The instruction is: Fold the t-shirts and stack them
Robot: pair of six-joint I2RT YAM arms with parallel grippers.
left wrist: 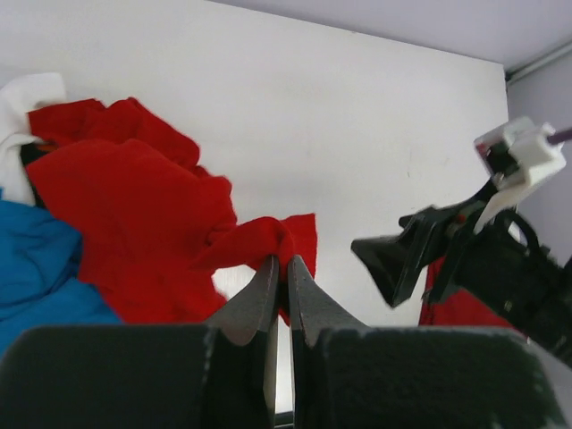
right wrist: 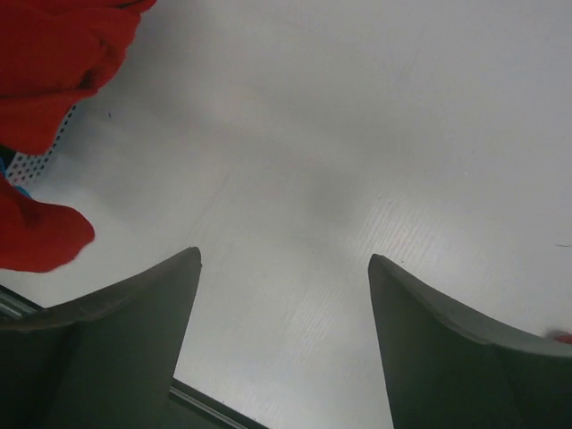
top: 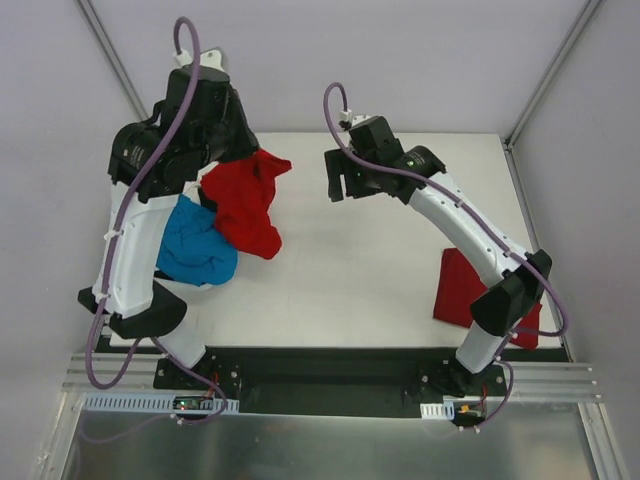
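Red t-shirt (top: 245,205) crumpled, far-left of table (top: 350,290), overlapping blue t-shirt (top: 195,248). Left end effector (left wrist: 282,266) clenched on bunched fold of its cloth, right at fingertips. Right end effector (top: 347,185) released, nothing between fingers, over bare table, right of shirt, apart. Folded red t-shirt (top: 458,288) flat, near-right edge.

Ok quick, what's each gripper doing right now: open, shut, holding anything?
Left gripper: shut, pinching a fold of the crumpled red t-shirt.
Right gripper: open, nothing between its fingers, above the table.
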